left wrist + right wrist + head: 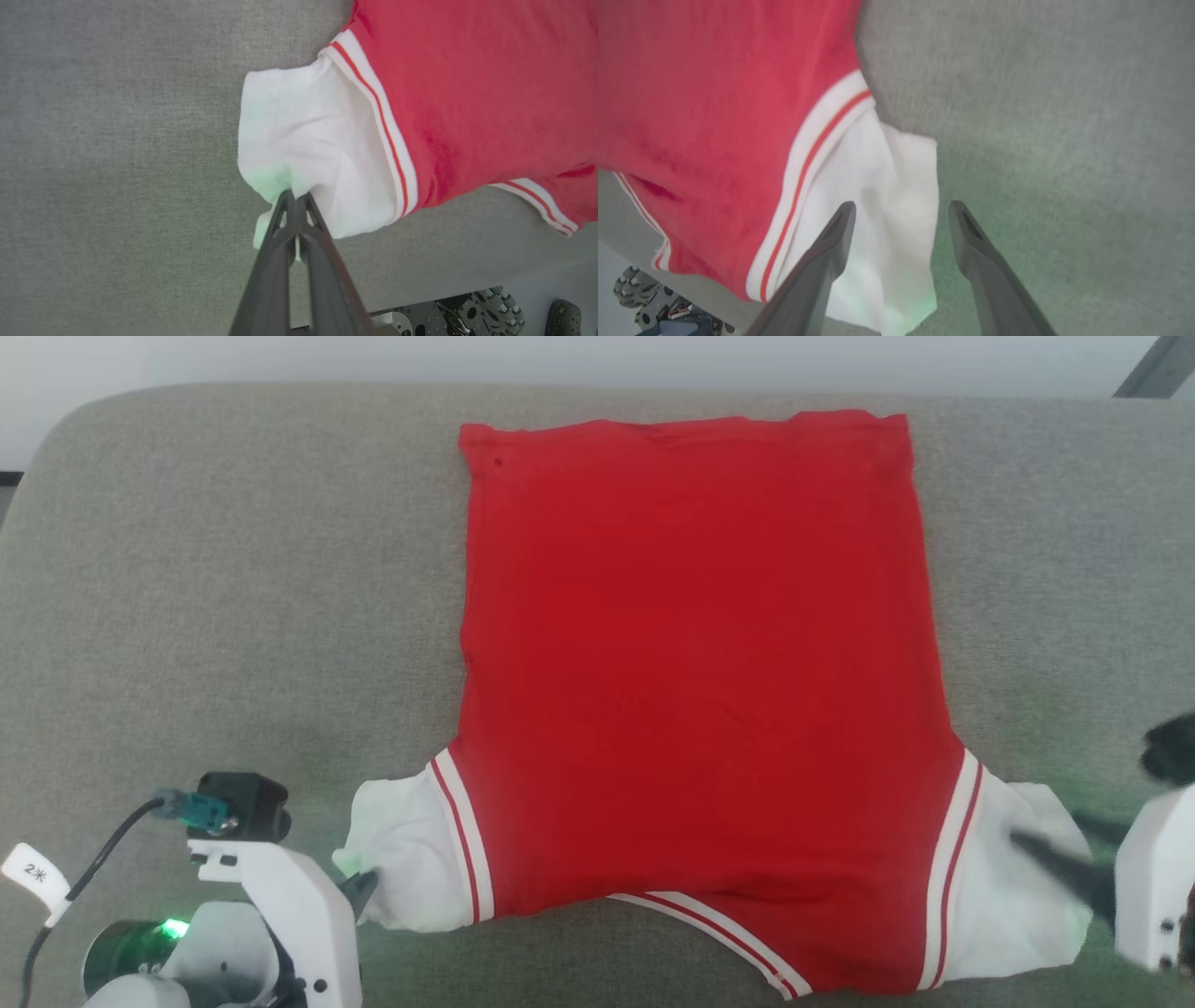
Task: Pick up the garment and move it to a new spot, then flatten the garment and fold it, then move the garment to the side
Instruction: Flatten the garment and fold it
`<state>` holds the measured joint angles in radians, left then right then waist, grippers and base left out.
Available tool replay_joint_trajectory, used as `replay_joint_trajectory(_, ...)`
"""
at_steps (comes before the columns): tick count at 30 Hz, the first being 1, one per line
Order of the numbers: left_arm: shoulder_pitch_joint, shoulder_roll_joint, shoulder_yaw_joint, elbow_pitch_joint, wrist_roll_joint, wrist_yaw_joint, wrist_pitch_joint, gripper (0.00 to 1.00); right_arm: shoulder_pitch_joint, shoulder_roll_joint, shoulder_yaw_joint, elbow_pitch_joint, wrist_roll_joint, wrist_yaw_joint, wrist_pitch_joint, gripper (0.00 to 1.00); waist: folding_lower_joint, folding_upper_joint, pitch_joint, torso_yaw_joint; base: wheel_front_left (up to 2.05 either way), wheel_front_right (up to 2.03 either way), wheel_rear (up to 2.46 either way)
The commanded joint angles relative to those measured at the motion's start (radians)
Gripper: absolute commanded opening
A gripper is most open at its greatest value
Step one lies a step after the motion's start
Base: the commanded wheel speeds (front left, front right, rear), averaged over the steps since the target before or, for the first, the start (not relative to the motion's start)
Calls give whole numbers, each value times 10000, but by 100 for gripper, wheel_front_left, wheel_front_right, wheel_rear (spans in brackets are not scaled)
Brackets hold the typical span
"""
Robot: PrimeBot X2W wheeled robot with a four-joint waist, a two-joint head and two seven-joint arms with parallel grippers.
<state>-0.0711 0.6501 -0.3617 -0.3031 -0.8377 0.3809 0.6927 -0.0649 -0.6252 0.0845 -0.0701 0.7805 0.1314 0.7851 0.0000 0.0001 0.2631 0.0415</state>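
Bright red soft fabric garment (695, 663), white panels — flat on grey cloth surface (233, 616), near edge in full view. Left gripper (295, 198) pinched shut on its white panel; right gripper (901, 207) blurred in head view — fingers wide apart, gripping nothing.

The garment (695, 653) is bright red with white panels and red-striped white bands, the surface (233, 569) grey.

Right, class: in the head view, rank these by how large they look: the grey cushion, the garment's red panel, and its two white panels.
1. grey cushion
2. red panel
3. left white panel and right white panel: they look too alike to rank.
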Motion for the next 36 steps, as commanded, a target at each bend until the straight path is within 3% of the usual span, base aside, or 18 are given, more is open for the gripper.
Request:
replay_joint_trajectory(1,-175,-56,-38,19,157,-69,-69,0,-173,187,-145,-146,-83,-13,-98,100,0,-1,61,54,0,0,0)
replay_joint_trajectory(7,-576,-229,-266,33,220,-191,-66,0,-1545,955,-1073,-430,-1021,-13,-302,100,0,-1,386,307,0,0,0)
replay_joint_trajectory(12,-1110,-502,-586,38,399,-385,-40,0,-3426,1394,-1192,615,-1809,-13,-312,100,0,-1,796,713,0,0,0)
replay_joint_trajectory(27,-2633,-1516,-1449,591,649,-1093,-205,0,-9009,819,-344,6466,-3142,-10,-402,100,0,-1,2430,2410,0,0,0)
replay_joint_trajectory(32,-2922,-1818,-1642,927,608,-1325,-334,0,-10173,735,-214,8312,-3394,-11,266,100,0,-1,2785,2841,0,0,0)
replay_joint_trajectory(36,-2990,-1985,-1689,1225,544,-1406,-437,0,-10260,1023,-288,10125,-3400,-13,1862,100,0,-1,2875,3003,0,0,0)
